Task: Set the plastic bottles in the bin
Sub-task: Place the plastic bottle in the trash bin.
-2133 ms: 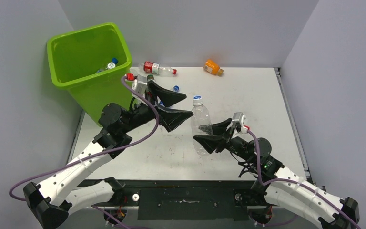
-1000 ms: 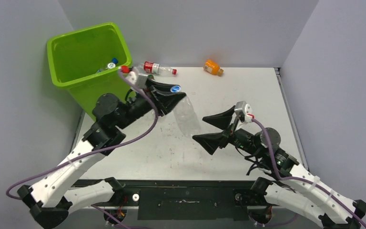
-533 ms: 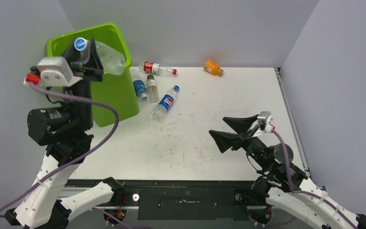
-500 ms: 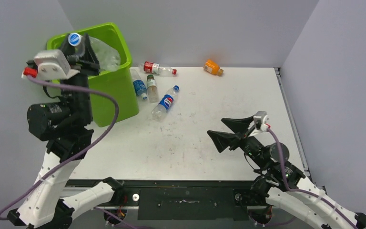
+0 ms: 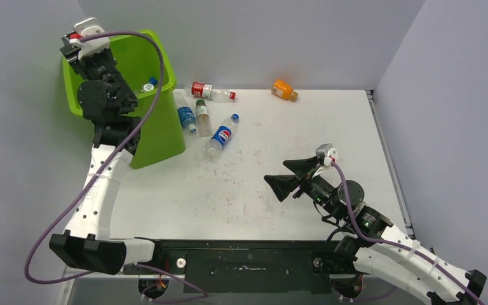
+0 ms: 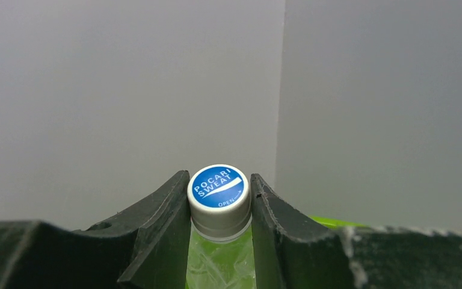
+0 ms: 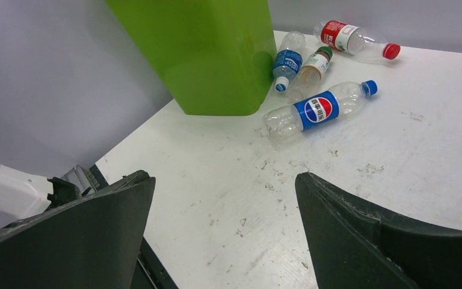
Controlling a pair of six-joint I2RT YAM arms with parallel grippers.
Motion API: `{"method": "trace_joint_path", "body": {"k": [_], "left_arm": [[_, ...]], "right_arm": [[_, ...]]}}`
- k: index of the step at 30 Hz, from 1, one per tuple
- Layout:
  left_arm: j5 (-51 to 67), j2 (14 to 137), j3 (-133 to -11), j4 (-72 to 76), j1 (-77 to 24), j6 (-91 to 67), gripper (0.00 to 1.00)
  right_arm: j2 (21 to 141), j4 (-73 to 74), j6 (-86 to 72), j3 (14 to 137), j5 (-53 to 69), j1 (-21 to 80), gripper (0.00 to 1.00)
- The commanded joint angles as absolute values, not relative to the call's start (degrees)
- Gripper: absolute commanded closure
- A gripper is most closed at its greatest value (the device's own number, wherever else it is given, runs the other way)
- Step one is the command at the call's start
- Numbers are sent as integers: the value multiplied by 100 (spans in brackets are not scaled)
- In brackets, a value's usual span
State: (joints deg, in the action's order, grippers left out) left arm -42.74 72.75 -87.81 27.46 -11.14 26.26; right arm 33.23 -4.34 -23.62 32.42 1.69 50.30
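left gripper [image 6: 219, 177]: above the bin [image 5: 165, 127], top view hides its fingers, wrist view shows them clamped on the clear bottle [image 6: 216, 265] at its neck | right gripper [image 5: 276, 173]: jaws wide, empty, well right of bin | Pepsi bottle [image 7: 316, 109]: lying near bin's base | blue-capped bottle [image 5: 147, 84]: inside bin, top view only

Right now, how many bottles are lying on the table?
5: three clustered beside the bin: blue-label bottle, green-capped bottle, Pepsi bottle; the red-label bottle and orange bottle by the far edge. The bin may hide others.
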Motion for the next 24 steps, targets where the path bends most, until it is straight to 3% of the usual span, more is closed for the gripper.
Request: {"method": "trace_joint_path", "body": {"k": [1,3,4,7,8,17,24], "left_arm": [[-4528,7595,-8692,3645,-801,3267,100],[-4612,7772,-8683,3580,-673,3141,98],[-4646,7846,-8685,3543,-644,3065,85],[-4687,7971,-8751,3438,-689,2880,8],[-4732,7980,-8818,3422,-739,2844,2],[-4465,7501,-9376,3414,-2141,3400,4],[-3247,6733,-9336,1079,-3459,1592,4]], "right_arm": [[3437,-589,-2209,3438,282,5061,10],[3472,-578,-2188,3438,264,5058,10],[3490,-577,-2192,3437,263,5062,10],[3535,-593,-2184,3429,260,5060,10],[3548,-589,-2185,3429,256,5059,10],[3396,-564,-2211,3383,51,5056,10],[3358,-602,-2533,3370,-756,5060,10]]}}
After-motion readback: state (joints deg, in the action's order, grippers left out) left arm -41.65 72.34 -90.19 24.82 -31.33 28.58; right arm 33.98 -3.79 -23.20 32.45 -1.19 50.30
